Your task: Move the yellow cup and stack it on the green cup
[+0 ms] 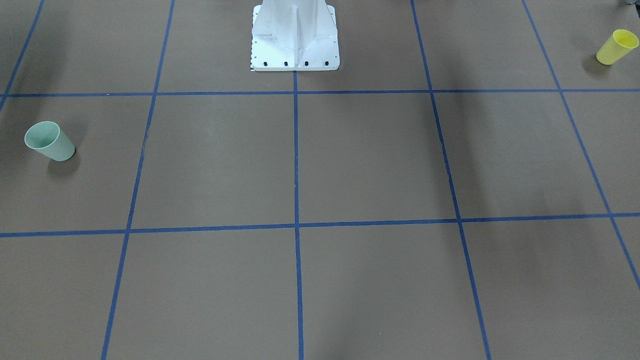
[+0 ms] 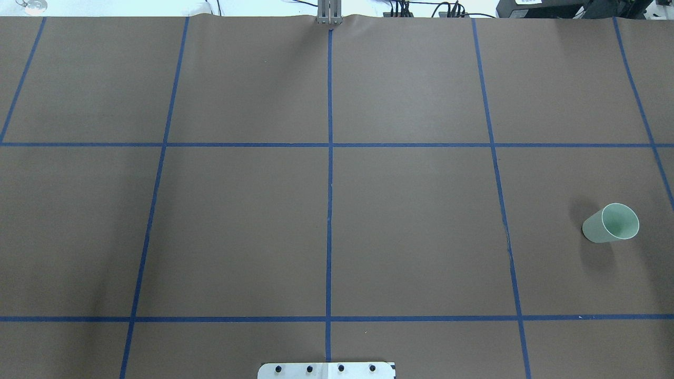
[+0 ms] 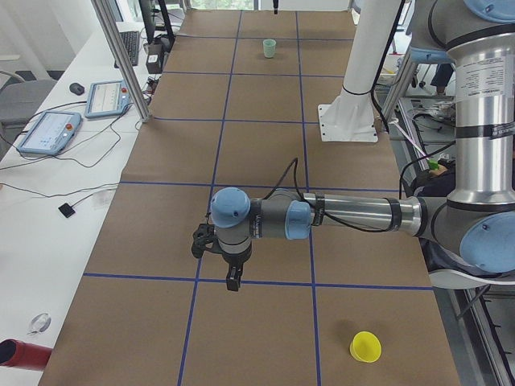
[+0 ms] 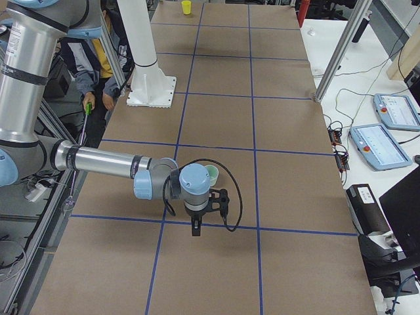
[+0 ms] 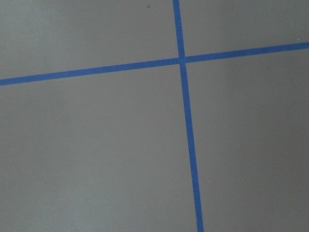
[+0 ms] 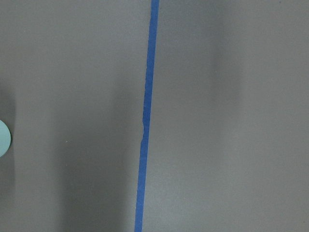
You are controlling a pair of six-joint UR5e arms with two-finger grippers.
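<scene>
**Front-facing view:** set high across the desk (image 1: 350,165), looking steeply down toward the white pedestal (image 1: 295,40) at its top edge.
**Overhead view:** behind the robot, looking forward and down, with the pedestal's plate at its bottom edge. These two views share the blue tape grid (image 1: 296,150) and the green cup (image 1: 50,141), mirrored left to right.
**End views:** look along the desk from opposite ends, the left arm (image 3: 346,213) near in one, the right arm (image 4: 98,159) near in the other. Both take in the yellow cup (image 3: 365,346).
**Wrist views:** face down, close on the desk. The right one catches the green cup's rim.
</scene>
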